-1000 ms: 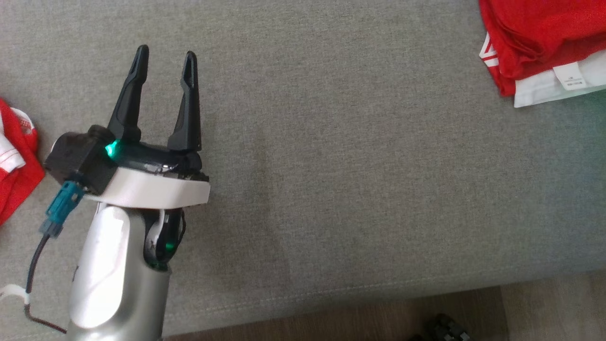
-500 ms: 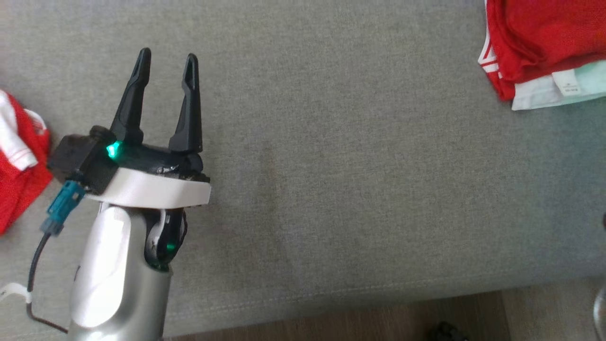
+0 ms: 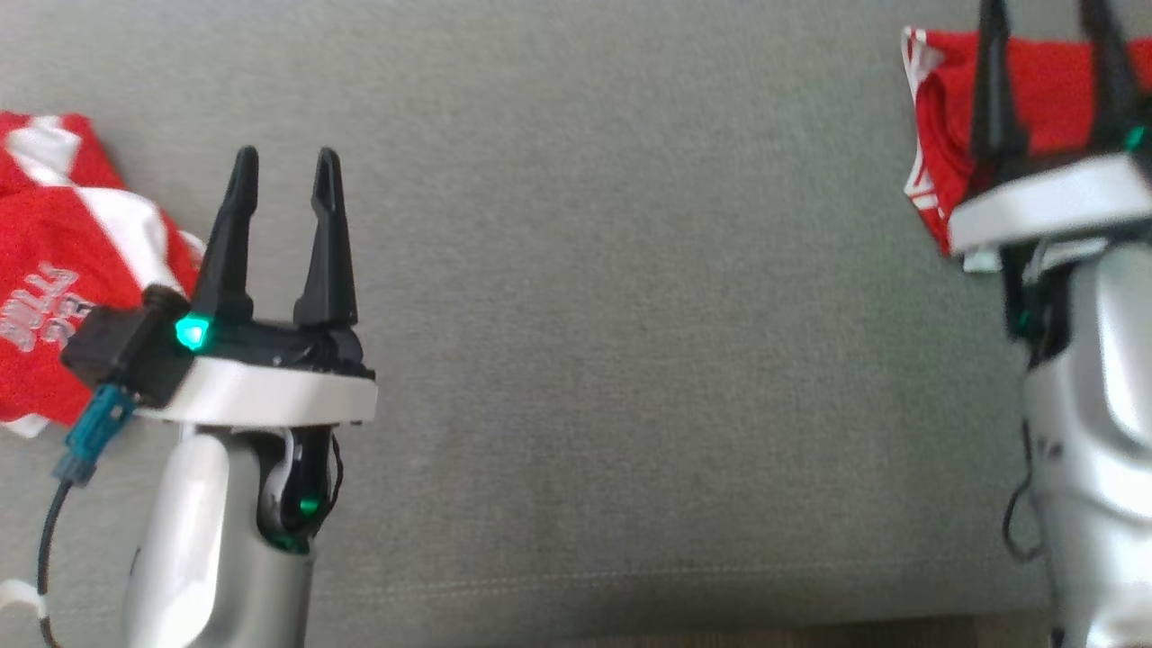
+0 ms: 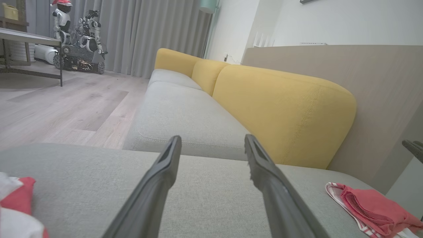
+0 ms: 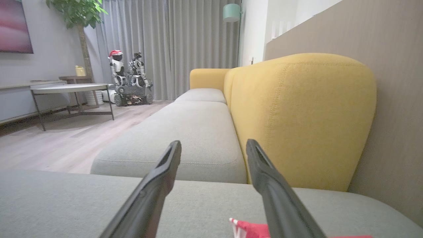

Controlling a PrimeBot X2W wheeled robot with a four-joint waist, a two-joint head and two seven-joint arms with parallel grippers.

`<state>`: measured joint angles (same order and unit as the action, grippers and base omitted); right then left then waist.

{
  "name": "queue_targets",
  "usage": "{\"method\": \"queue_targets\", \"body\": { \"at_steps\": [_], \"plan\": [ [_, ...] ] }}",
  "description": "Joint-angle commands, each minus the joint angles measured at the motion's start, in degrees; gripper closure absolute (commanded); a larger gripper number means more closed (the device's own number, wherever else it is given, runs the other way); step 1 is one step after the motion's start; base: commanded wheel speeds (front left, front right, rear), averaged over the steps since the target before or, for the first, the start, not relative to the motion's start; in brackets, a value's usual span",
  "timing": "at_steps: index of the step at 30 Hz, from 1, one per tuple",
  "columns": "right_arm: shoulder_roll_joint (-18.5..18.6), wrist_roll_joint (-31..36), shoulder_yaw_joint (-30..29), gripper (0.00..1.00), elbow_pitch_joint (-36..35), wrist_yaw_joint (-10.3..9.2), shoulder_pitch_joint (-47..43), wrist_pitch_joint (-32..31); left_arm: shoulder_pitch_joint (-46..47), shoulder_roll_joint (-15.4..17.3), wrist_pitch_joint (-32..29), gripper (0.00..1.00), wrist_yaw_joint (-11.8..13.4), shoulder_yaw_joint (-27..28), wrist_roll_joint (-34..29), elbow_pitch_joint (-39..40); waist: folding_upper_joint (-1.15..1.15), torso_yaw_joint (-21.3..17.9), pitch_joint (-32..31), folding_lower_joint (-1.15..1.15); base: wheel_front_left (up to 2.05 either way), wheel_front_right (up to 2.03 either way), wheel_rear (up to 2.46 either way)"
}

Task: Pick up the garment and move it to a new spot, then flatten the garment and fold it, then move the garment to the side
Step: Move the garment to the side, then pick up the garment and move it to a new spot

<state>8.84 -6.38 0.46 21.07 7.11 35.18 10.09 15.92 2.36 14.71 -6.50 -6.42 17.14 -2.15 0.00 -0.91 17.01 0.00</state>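
Left gripper (image 3: 285,160): fingers spread, empty, over left part of grey sofa seat (image 3: 630,315). Right gripper (image 3: 1044,27): fingers spread, empty, above folded red garment (image 3: 945,117) at seat's far right end. Crumpled red-white jersey (image 3: 63,234) at seat's left end, just beside left gripper.

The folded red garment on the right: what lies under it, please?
The red garment lies on the grey sofa cushion; a white layer peeks out beneath. The right arm hides the rest.

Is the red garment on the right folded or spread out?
Folded. The red garment lies as a compact bundle on the grey cushion; the left wrist view shows stacked layers along its edge.
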Motion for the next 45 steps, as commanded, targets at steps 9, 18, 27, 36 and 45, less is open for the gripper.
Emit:
{"method": "queue_targets", "body": {
  "at_steps": [9,18,27,36,45],
  "plan": [
    [-2.9,-0.6,3.0,0.0,-3.9,0.37,-11.9,4.5,-4.8,0.5,0.3,0.0,1.0,1.4,0.7,0.4,0.0,3.6,-7.3,0.0,0.0,0.0,0.0],
    [-5.4,1.1,1.7,0.0,-8.1,0.37,-21.6,4.9,-9.4,0.5,0.3,0.0,1.8,0.1,0.6,-0.2,0.0,4.2,-10.6,0.0,0.0,0.0,0.0],
    [-5.9,1.9,1.5,0.0,-9.5,0.37,-24.8,4.9,-10.9,0.5,0.3,0.0,2.0,-0.5,0.3,-0.8,0.0,3.8,-11.4,0.0,0.0,0.0,0.0],
    [-5.9,0.9,1.8,0.0,-10.0,0.37,-25.6,4.9,-11.0,0.5,0.3,0.0,2.0,-0.5,0.4,-0.1,0.0,3.8,-11.3,0.0,0.0,0.0,0.0],
    [-6.0,0.8,1.6,0.0,-9.7,0.37,-25.7,4.9,-10.9,0.5,0.3,0.0,1.9,-0.5,0.4,0.2,0.0,3.9,-11.2,0.0,0.0,0.0,0.0]
  ]
}}
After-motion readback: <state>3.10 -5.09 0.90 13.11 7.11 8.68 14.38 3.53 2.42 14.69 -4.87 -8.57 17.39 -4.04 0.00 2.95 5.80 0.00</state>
